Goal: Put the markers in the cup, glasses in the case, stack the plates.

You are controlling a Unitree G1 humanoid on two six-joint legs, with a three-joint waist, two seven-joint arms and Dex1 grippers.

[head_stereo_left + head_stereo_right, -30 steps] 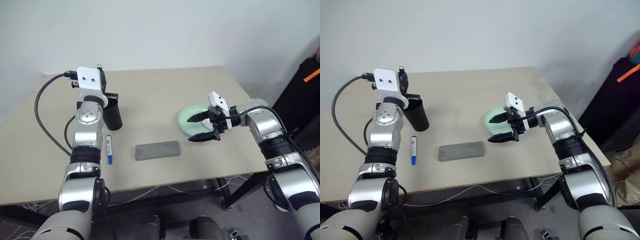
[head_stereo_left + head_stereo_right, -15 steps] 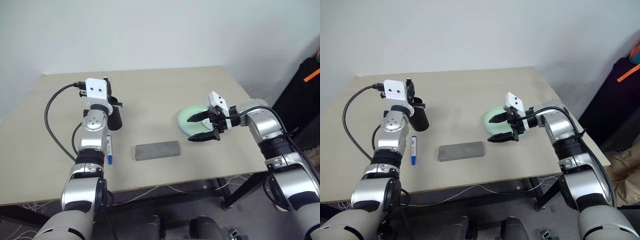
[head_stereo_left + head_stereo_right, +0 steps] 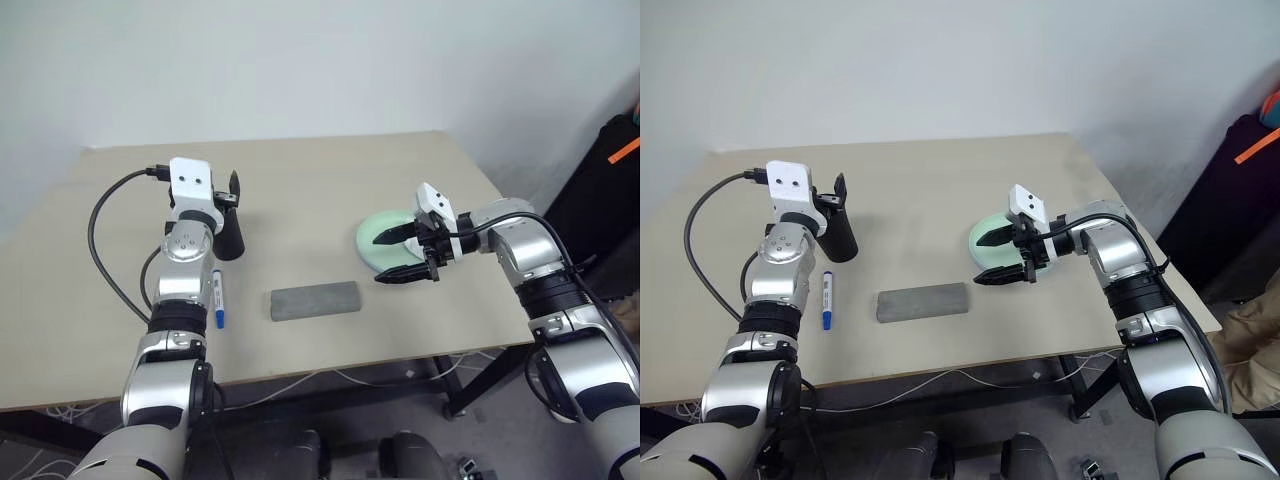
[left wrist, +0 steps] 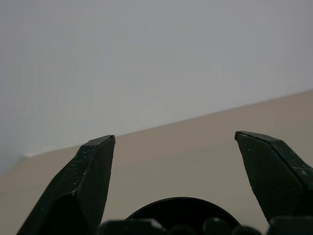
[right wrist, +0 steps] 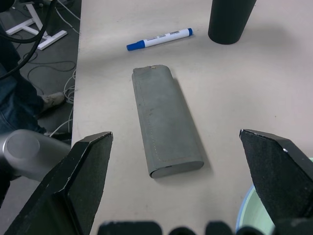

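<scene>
Now the case [image 3: 314, 300]: one, at 6 o'clock on the tabletop [image 3: 300, 180], lid closed; whether the glasses are inside cannot be told.
Markers: one counted, the blue-capped marker [image 3: 218, 298], lying flat at 8 o'clock, not yet in the cup; a second may already be inside the cup, which cannot be told.
Right gripper [image 3: 378, 260]: jaws wide and empty, hanging at the near edge of the plates.
Plates [image 3: 372, 240]: at 3 o'clock, mint green on top, a pale blue rim [image 5: 243, 216] beneath it, so two, and the stacking looks done.
Cup [image 3: 231, 237]: one, upright at 9 o'clock.
Left gripper [image 4: 173, 137]: jaws wide, empty, right over the cup's rim.
Left to do: likely just the blue-capped marker.
</scene>
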